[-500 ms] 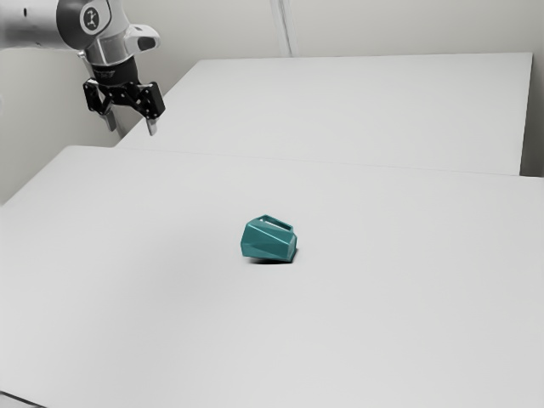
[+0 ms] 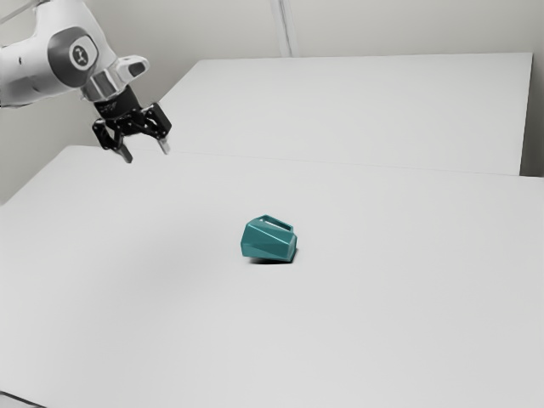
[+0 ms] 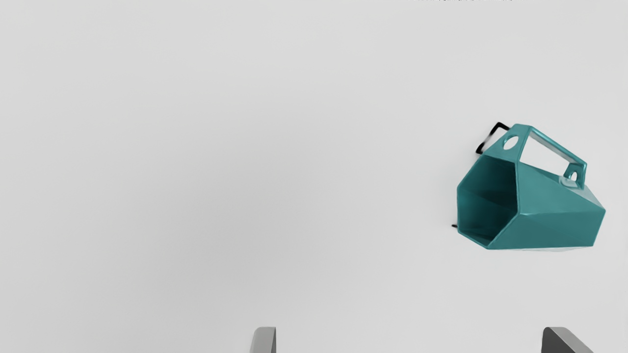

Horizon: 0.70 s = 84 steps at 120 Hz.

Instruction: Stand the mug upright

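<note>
Table (image 2: 382, 331): broad, pale and flat, the supporting surface for the task. Robot arm (image 2: 53, 61): enters from the exterior view's left, its hand tilted downward above the far left part of the table as seen there. Gripper (image 2: 146, 155): wide apart and holding nothing, raised above the table and well apart from the mug; in the wrist view its two fingertips stand on opposite sides of a broad gap. Mug (image 2: 269, 239): teal, faceted, lying on its side near the middle of the table in the exterior view, its base toward that view's right. Mouth (image 3: 488, 201): the open end, directed sideways, generally toward the arm, rather than up. Handle (image 3: 558, 148): an angular loop on the upper side of the body (a convenient feature to grasp, though one that might let the mug swing). Round hole (image 3: 510, 142): a small opening where the handle meets the rim. Progress: the upright pose is not present. What remains, by judgement, is to bring the gripper to the mug, close on it, rotate it until the mouth faces up, seat the base on the table and release.
</note>
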{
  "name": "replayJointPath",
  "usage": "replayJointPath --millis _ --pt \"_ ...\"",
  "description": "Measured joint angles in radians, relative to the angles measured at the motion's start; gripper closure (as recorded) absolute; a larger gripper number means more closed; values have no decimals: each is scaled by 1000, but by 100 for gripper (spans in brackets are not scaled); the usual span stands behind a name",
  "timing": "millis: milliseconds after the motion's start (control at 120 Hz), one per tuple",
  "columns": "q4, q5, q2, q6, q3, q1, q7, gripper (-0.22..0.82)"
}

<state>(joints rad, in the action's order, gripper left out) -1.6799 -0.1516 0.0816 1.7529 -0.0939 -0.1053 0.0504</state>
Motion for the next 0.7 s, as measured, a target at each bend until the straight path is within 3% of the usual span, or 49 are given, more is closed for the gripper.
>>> replayJointPath --millis 167,392,700 --pt "-116 -145 5 135 -53 43 -18 2" --pt "-214 -391 32 233 -132 21 -111 2" --pt "-207 -643 158 95 -249 25 -306 2"
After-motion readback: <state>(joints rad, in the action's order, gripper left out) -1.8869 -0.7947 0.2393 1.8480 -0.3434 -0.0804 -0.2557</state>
